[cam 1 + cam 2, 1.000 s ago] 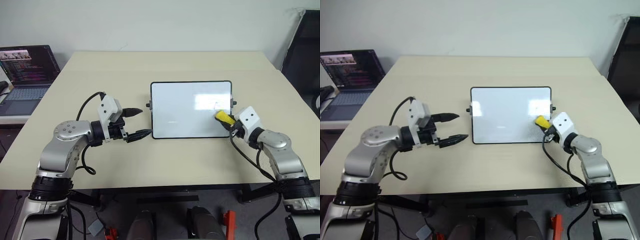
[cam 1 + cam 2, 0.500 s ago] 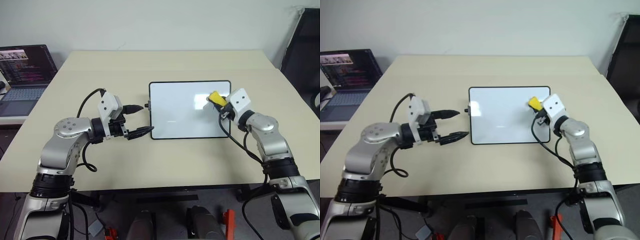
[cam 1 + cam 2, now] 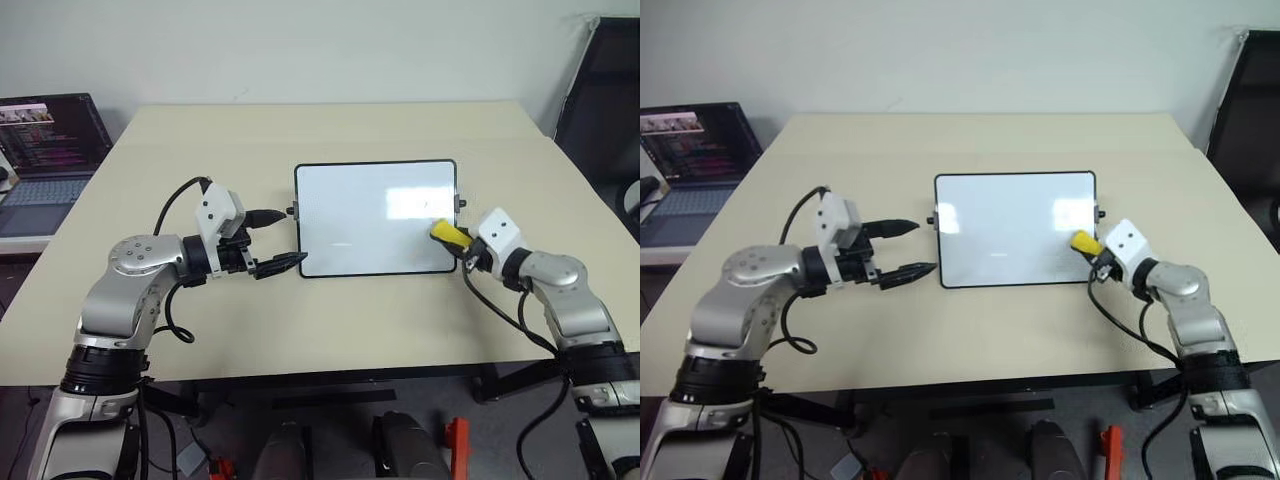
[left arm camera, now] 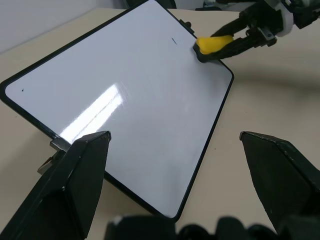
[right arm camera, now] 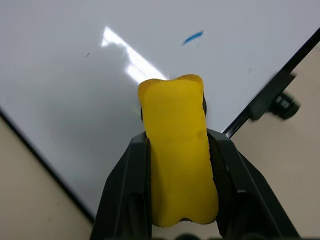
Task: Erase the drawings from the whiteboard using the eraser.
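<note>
The eraser (image 5: 180,150), yellow with a black base, sits on the whiteboard (image 3: 370,215) near its right edge, about halfway down that side. The right gripper (image 3: 462,243) has its fingers (image 5: 125,185) clamped on the eraser's two long sides, squeezing it in a bit at the waist. The eraser's front end lies over the white panel, just inside the black frame.

Just past the eraser's tip there's one short blue dash (image 5: 192,37) on the panel, close to the eraser but not touching it. That's the only bit of the drawings I can make out; the rest of the panel looks white with window glare on it, plus a tiny dark speck (image 4: 22,90) near the board's far left corner.

The whiteboard lies flat on the beige table (image 3: 330,130), roughly in the middle, with a small black knob (image 3: 291,211) sticking out of its left edge.

The left gripper (image 3: 277,240) hangs just off the whiteboard's left edge, over the table near the board's lower left corner, fingers (image 4: 70,185) spread wide apart and holding nothing.

Way off to the left of the whiteboard, past the table edge, there's an open laptop (image 3: 45,150) with its screen lit.
</note>
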